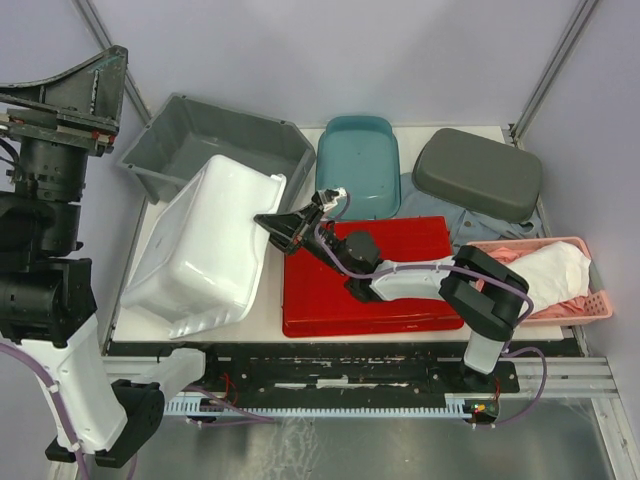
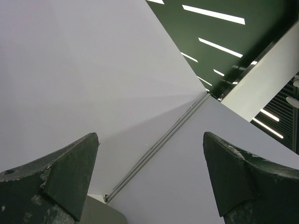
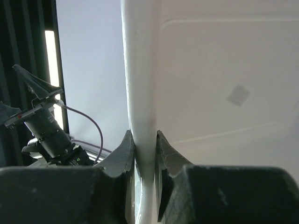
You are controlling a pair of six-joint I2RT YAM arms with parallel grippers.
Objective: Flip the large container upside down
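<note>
The large white container [image 1: 205, 245] stands tipped on its side at the left of the table, its base facing the front left and its rim lifted toward the middle. My right gripper [image 1: 272, 222] is shut on the container's rim. In the right wrist view the white rim [image 3: 140, 70] runs straight up between the two fingers of the gripper [image 3: 145, 140], which press on both sides of it. My left gripper [image 1: 95, 70] is raised high at the far left, away from the container. In the left wrist view it [image 2: 150, 140] is open, empty and pointing at the enclosure wall.
A grey bin [image 1: 215, 140] sits right behind the white container. A teal bin [image 1: 358, 160] and an overturned grey container [image 1: 478, 172] stand at the back. A red tray [image 1: 370, 290] lies under my right arm. A pink basket [image 1: 590, 305] with white cloth [image 1: 550, 270] is at the right.
</note>
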